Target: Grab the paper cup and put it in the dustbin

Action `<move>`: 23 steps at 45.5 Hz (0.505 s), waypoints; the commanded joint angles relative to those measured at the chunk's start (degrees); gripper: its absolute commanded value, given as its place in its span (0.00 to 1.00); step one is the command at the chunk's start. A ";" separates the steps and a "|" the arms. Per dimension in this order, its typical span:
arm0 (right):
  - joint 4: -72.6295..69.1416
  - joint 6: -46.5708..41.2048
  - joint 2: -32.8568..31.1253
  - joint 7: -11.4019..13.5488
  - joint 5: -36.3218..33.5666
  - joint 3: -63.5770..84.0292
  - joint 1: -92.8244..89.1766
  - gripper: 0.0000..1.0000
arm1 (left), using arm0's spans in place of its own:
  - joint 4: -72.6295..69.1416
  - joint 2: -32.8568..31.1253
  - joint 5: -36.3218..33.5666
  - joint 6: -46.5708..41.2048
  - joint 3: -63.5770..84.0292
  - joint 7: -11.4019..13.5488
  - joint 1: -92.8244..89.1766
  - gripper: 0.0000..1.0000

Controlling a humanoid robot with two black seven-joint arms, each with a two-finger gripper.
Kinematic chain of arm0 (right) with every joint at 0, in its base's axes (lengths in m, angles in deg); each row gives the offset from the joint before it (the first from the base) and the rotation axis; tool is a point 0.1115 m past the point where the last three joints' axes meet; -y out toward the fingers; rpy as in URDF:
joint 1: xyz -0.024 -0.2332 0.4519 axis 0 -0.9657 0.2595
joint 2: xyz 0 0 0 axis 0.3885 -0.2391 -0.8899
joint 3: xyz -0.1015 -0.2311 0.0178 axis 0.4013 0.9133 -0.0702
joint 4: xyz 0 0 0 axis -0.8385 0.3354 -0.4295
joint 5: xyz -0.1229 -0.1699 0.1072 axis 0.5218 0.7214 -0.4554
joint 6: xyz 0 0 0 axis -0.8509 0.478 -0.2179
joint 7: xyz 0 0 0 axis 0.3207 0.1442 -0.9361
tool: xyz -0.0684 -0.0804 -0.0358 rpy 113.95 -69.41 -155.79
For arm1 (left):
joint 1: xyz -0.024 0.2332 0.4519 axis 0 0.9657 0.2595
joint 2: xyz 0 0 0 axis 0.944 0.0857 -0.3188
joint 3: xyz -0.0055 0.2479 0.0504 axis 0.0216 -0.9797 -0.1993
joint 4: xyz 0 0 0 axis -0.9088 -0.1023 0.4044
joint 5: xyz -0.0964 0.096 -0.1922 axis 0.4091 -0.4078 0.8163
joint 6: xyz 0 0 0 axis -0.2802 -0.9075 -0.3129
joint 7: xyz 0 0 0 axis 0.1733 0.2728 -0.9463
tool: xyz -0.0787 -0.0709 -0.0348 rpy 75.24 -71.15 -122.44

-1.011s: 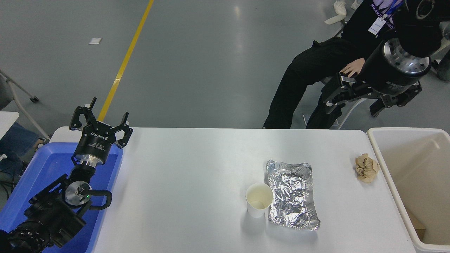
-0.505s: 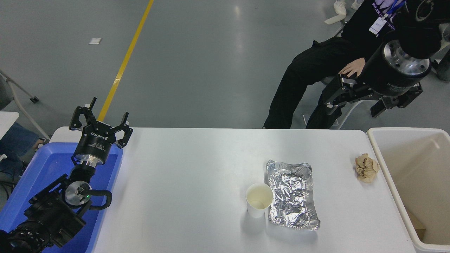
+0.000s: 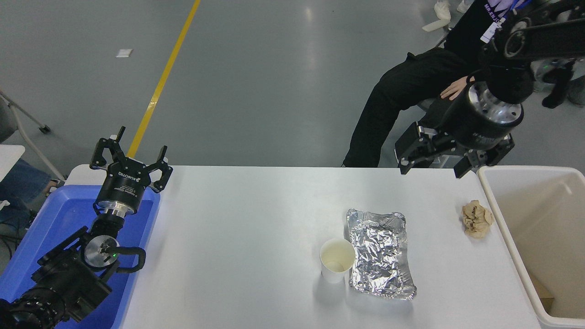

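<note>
Paper cup [image 3: 337, 260] upright touching foil tray [image 3: 380, 254], right gripper [image 3: 432, 163] open above table's [image 3: 237, 237] far edge, dustbin [image 3: 539, 242] right of tray

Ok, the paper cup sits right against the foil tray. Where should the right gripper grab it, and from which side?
Probably from above: the paper cup stands upright, mouth open. Pinch its rim and upper wall with the fingers near and far, since the foil tray crowds its right side. The right gripper is open, empty, over the table's far edge.

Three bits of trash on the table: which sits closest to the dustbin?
The crumpled brown paper ball, lying just beside the dustbin rim. The foil tray and paper cup sit farther left, mid-table.
</note>
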 commanded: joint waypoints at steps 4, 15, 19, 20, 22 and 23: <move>0.16 12.29 5.55 0.24 7.72 -5.21 -10.41 1.00 | -0.01 0.00 0.00 0.00 0.04 -0.01 0.00 0.98; 2.44 27.77 6.17 0.15 15.87 -6.87 -22.81 1.00 | -0.01 0.00 0.00 0.00 -0.05 0.08 0.00 0.98; 3.50 27.95 6.26 0.07 22.12 -9.33 -24.66 1.00 | -0.01 0.00 0.00 0.00 -0.05 -0.01 0.00 0.98; 3.24 27.86 6.26 0.07 23.26 -10.21 -24.92 1.00 | -0.01 0.00 0.00 0.00 -0.05 -0.01 0.00 0.98; 3.06 27.51 6.61 0.07 25.63 -11.88 -25.62 1.00 | -0.01 0.00 0.00 0.00 -0.05 -0.01 0.00 0.98; 2.97 27.51 6.87 0.07 26.69 -12.49 -25.98 1.00 | -0.01 0.00 0.00 0.00 -0.05 -0.01 0.00 0.98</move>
